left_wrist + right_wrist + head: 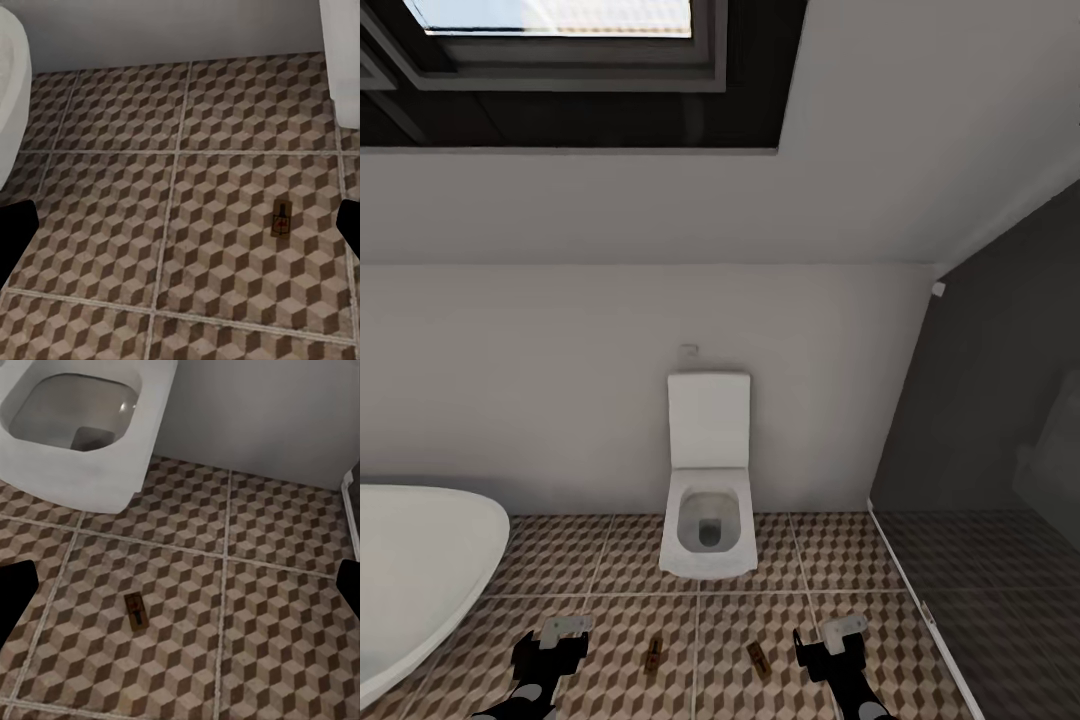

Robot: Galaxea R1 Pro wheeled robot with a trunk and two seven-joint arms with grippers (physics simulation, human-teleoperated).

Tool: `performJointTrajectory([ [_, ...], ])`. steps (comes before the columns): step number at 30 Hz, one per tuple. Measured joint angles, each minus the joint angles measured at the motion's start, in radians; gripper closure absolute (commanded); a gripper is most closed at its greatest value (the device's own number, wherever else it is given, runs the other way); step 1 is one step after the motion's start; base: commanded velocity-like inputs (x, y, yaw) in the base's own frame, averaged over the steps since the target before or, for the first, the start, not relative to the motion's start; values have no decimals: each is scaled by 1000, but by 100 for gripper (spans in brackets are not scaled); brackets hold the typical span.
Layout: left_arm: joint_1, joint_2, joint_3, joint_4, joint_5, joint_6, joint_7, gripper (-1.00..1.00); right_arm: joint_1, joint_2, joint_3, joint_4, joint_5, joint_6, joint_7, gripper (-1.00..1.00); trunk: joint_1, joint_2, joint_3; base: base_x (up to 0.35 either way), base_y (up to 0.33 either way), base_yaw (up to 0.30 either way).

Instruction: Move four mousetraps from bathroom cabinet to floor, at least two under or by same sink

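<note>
White plaster wall [560,380] fills most of what we see from the head camera, sloping up to a dark-framed skylight [560,40]. To our right stands a dark grey glass shower partition [980,420]. Below the wall runs the bathroom floor [610,560], its large tiles printed with brown, beige and white cubes and split by pale grout lines.

At our left the white oval bathtub [420,570] curves in from the edge. Against the wall, straight ahead, sits the white square toilet [708,520] with its lid raised against the cistern.

Our left gripper [560,640] and right gripper [830,640] hang low over the tiles, on either side of the toilet's line. Both look parted and neither holds anything, though the wrist views catch only dark fingertip corners, so we cannot tell how wide they stand.

Two mousetraps lie flat on the floor between the grippers, in front of the toilet and apart from each other. The left mousetrap [654,655] lies near the left gripper and shows its red spot in the left wrist view [280,219]. The right mousetrap [759,658] lies near the right gripper, slightly angled, just in front of the toilet bowl in the right wrist view [136,611].
</note>
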Motion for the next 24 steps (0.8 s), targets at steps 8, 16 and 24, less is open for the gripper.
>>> performJointTrajectory([
  [8, 0, -8, 0, 0, -1, 0, 1, -100, 0, -3, 0, -1, 0, -2, 2, -100, 0, 0, 0, 0, 0, 0],
  [16, 0, -20, 0, 0, -4, -3, 0, -100, 0, -12, -2, -1, 2, -28, 3, -100, 0, 0, 0, 0, 0, 0],
  [24, 10, 147, 5, 0, -11, -8, -259, -100, -1, -132, -4, 1, -6, -52, 69, -100, 0, 0, 0, 0, 0, 0],
])
